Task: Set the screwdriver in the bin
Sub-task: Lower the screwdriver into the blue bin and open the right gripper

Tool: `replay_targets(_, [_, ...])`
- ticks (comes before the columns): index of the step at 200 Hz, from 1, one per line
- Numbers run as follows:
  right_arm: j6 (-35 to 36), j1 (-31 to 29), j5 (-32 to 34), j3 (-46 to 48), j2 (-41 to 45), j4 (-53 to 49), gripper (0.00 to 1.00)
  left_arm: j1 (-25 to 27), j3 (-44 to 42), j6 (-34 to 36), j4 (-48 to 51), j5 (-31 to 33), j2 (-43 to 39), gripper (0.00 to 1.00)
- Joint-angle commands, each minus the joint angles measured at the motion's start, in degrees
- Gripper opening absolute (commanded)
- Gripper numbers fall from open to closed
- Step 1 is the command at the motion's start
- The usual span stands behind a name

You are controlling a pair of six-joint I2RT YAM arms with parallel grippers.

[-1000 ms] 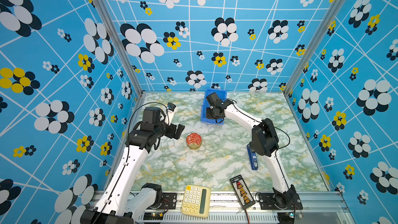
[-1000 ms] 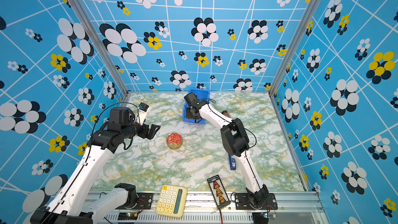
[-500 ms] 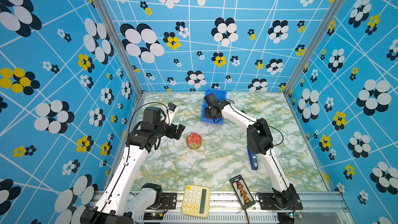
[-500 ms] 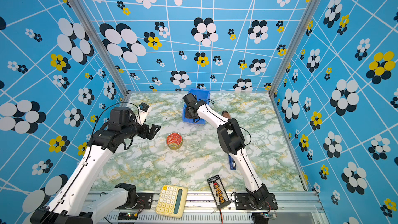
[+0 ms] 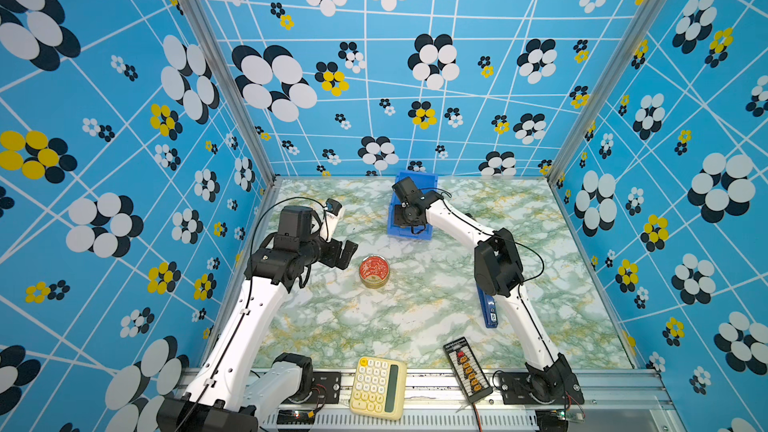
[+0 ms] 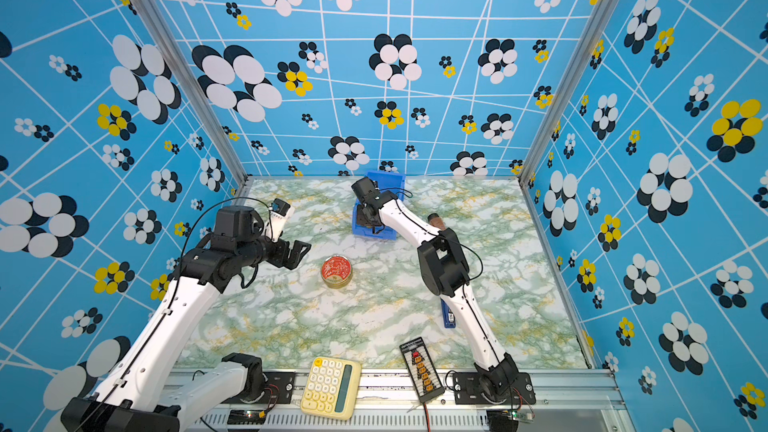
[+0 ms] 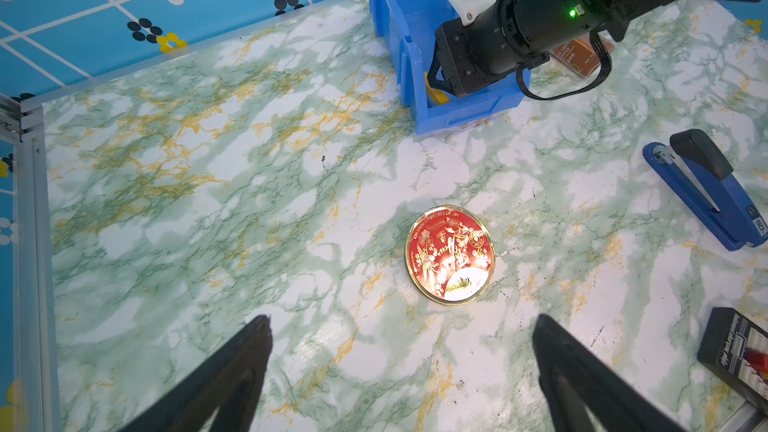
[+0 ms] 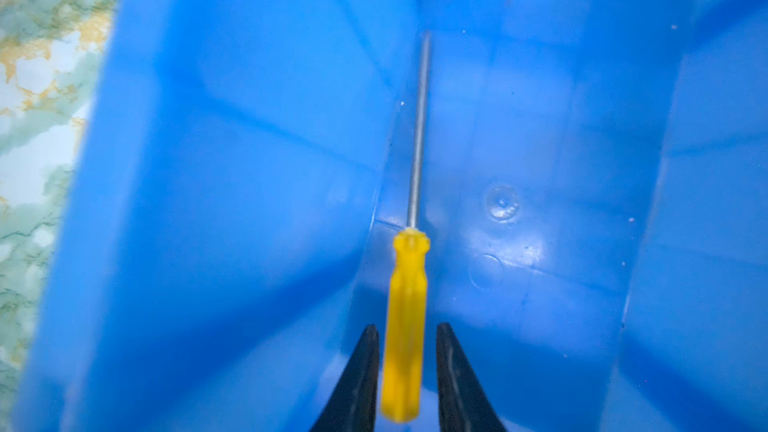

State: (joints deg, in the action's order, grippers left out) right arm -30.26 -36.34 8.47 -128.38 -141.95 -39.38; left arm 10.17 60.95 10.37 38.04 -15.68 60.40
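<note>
The right end effector is reaching into the bin, jaws standing slightly apart around the screwdriver, which is lying inside the bin. The left end effector is hovering wide open, empty.

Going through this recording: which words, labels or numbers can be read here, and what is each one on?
"NET WT 7 OZ": rim print on the red tin, upside down in the left wrist view.
"50", apparently, partly cut off: white label on the blue stapler.
Too small or blurred to read: print on the brown box, the black connector board and the calculator keys.
</note>
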Motion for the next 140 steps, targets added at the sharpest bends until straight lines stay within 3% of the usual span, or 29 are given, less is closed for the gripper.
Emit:
replay_targets(1, [1.1,0.6,1.1,-1.6,-1.3,-2.2,0.30,0.6,1.2,1.1,1.5,-0.1,0.3,0.99])
replay_targets(94, [3.2,0.8,1.1,-2.9,3.0,-3.1,0.32,0.7,0.8,1.0,1.4,0.7,1.3,0.99])
replay_targets(123, [4.9,0.8,-0.3,-1.9,7.1,-4.2,0.33,0.8,0.2,1.9,1.9,2.2,2.8,0.99])
replay_targets(140, [5.8,0.7,-2.5,3.4,12.4,-1.7,0.33,0.8,0.3,2.0,2.4,3.5,4.5,0.99])
